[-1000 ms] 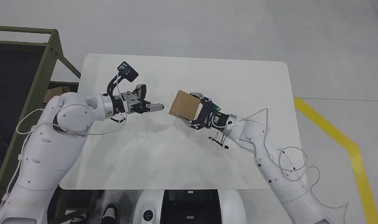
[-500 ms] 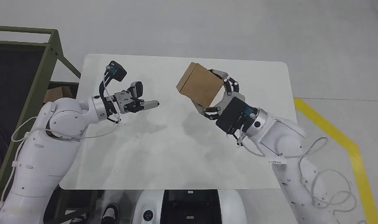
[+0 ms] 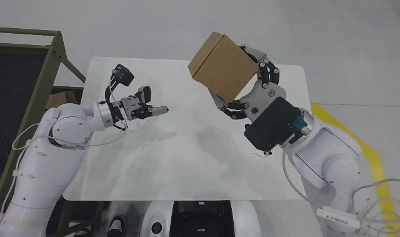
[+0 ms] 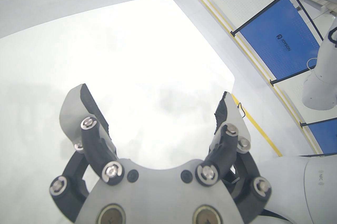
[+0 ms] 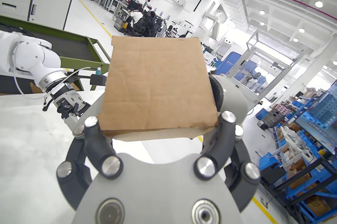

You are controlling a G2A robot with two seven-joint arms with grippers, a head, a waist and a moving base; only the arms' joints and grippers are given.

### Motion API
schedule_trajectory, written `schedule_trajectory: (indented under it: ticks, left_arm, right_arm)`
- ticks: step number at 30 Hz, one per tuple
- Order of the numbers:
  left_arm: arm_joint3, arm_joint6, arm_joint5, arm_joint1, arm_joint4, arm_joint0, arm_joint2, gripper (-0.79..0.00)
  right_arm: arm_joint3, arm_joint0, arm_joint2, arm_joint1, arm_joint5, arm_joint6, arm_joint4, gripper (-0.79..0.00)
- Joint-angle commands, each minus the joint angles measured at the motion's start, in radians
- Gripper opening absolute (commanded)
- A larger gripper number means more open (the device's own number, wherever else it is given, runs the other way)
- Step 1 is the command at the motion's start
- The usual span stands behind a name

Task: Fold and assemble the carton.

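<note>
Apparently closed, plain brown carton point(image 3: 224, 65) tilts in right end effector point(image 3: 245, 87).

Right fingers point(image 5: 233, 101) partly behind carton point(image 5: 158, 88)

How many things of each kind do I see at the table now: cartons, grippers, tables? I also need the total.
carton: 1
grippers: 2 (left gripper, open; right gripper, shut on the carton)
table: 1
Total: 4
</note>
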Motion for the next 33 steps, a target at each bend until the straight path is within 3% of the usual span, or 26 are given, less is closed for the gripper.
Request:
schedule_trajectory:
  ticks: [1, 14, 22, 33]
  left_arm:
    - [0.0, 0.0, 0.0, 0.0, 0.0, 0.0, 0.0, 0.0]
    - [0.0, 0.0, 0.0, 0.0, 0.0, 0.0, 0.0, 0.0]
    - [0.0, 0.0, 0.0, 0.0, 0.0, 0.0, 0.0, 0.0]
    - [0.0, 0.0, 0.0, 0.0, 0.0, 0.0, 0.0, 0.0]
  right_arm:
    - [-0.014, 0.004, -0.008, -0.002, 0.024, -0.004, -0.001, -0.785]
    - [-0.067, -0.022, -0.026, -0.005, 0.136, -0.126, -0.039, -0.785]
    - [-0.049, -0.042, -0.019, -0.012, 0.176, -0.177, 0.118, -0.785]
    - [0.052, -0.009, 0.032, -0.01, -0.019, -0.226, 0.517, -0.785]
